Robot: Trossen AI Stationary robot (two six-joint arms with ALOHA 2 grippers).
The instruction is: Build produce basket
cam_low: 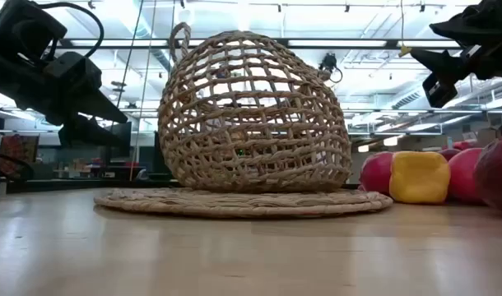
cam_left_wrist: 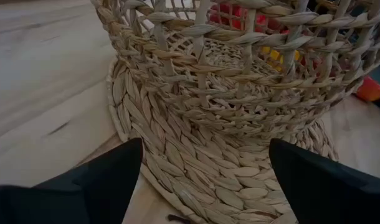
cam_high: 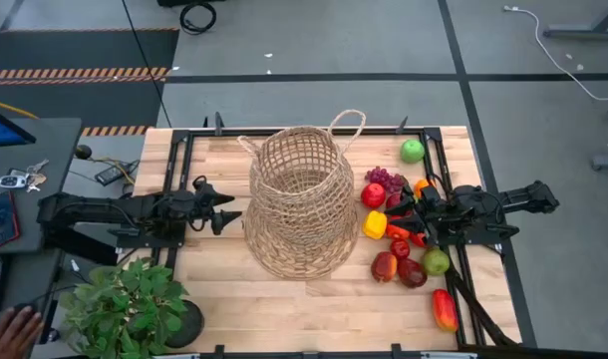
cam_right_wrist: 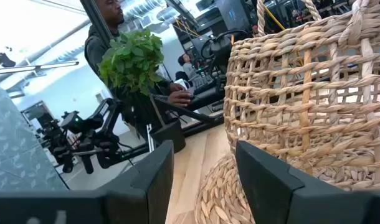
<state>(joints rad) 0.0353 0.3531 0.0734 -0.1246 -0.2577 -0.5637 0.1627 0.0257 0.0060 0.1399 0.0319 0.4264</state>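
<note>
1. Nearest the front edge of the tabletop [cam_high: 284, 309], a leafy potted plant [cam_high: 125, 304] is standing at the left corner, apart from the work, and a mango-coloured piece [cam_high: 444, 309] is lying alone toward the right corner.
2. In the middle, the basket [cam_high: 302, 199] is sitting upright on its flat woven foot, mouth up so produce can be dropped in from above; through the weave it is looking empty, though I cannot be sure.
3. On the basket's left, the left tool [cam_high: 227, 215] is hovering just beside the foot with its jaws standing apart and nothing between them, probably waiting to steady the wicker.
4. On the right, the right tool [cam_high: 399, 212] is poised over the produce [cam_high: 409, 234] with its jaws partly open, and the wrist view is showing nothing between them. It is likely lining up a pick.
5. The produce is clustering just beside the basket: a yellow pepper [cam_high: 375, 224], red apples and grapes [cam_high: 384, 179].
6. Farthest back, a green apple [cam_high: 413, 151] is resting near the rear rail.
</note>
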